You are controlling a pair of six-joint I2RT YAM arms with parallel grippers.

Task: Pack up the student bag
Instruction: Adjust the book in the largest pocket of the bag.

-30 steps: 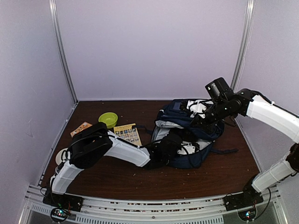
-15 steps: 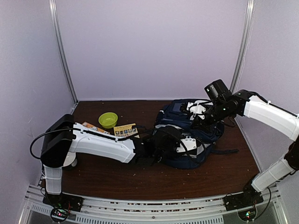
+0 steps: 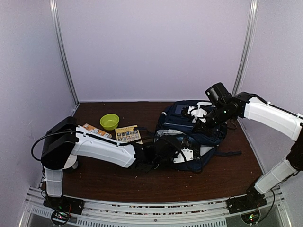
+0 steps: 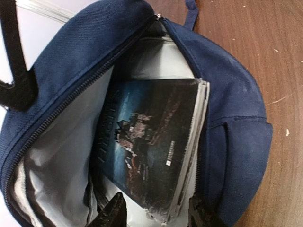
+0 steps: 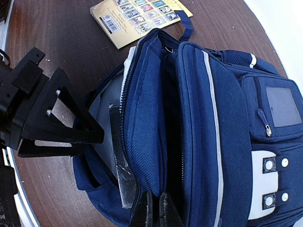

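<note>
The student bag (image 3: 208, 135) (image 4: 236, 109) (image 5: 222, 118) lies on the table, navy with a white stripe, its main compartment unzipped and gaping toward the left. Inside against the grey lining rests a dark-covered book (image 4: 151, 142), seen as a thin edge (image 5: 119, 165) in the right wrist view. My left gripper (image 3: 163, 149) (image 4: 156, 215) sits at the bag's mouth, jaws apart on either side of the book's near end with small gaps. My right gripper (image 3: 201, 124) (image 5: 154, 208) is shut on the blue fabric panel beside the opening, lifting it.
A green bowl (image 3: 110, 121) stands at the back left. A yellow picture card (image 3: 128, 134) (image 5: 139, 16) lies next to the bag, with an orange packet (image 3: 92, 130) beyond it. A white object (image 3: 72, 163) shows under the left arm. Walls enclose the table.
The left arm's elbow swung out to the left and its gripper drew back a little from the bag's mouth, jaws narrowing. The right gripper moved slightly down, still pinching the bag.
</note>
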